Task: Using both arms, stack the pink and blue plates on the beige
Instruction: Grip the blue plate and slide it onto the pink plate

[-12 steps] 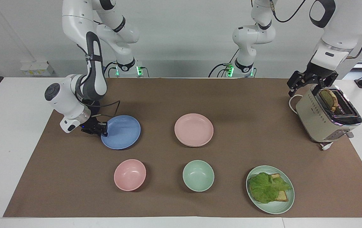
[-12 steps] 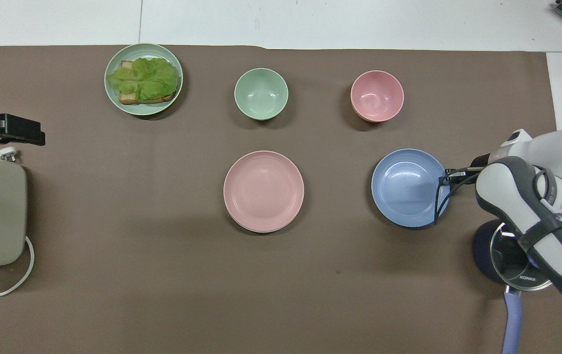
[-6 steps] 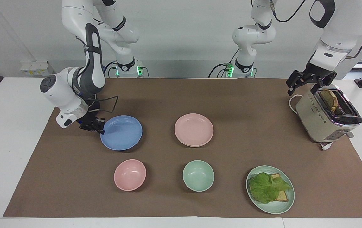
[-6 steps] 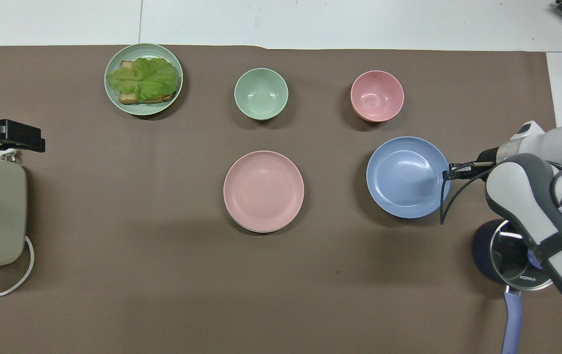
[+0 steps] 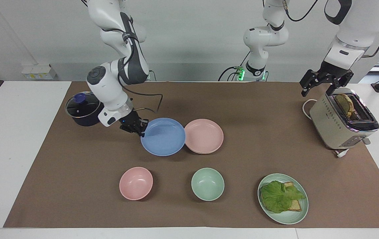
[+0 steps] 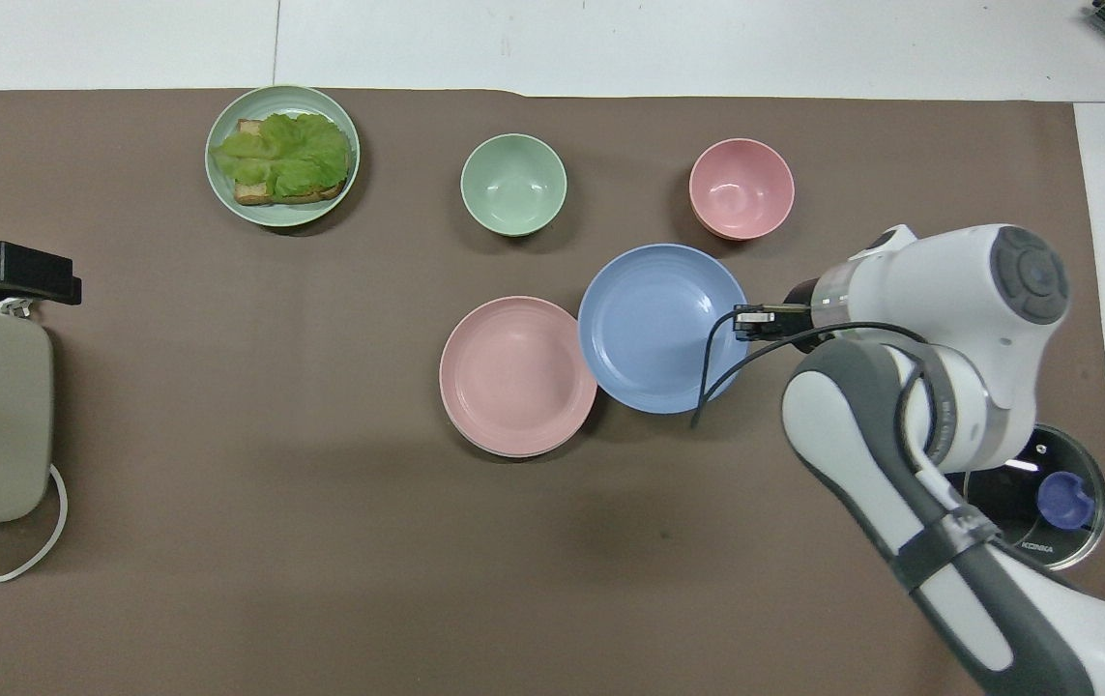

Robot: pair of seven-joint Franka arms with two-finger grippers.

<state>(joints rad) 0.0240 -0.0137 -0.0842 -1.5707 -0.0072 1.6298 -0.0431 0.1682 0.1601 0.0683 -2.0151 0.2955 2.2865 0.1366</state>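
My right gripper (image 5: 142, 132) is clamped tight on the rim of the blue plate (image 5: 163, 136), held lifted and tilted near the middle of the brown mat (image 5: 242, 99), its edge overlapping the pink plate (image 5: 204, 135), which sits on the beige plate (image 6: 513, 450). My left gripper (image 5: 325, 83) hangs spread wide and empty above the toaster (image 5: 338, 126) at the mat's corner.

Facing view: high, across the desk (image 5: 7, 139), looking toward both arm bases. Overhead view: above the robots' end, steeply down. Both share the brown mat (image 6: 223, 435), half a turn apart.
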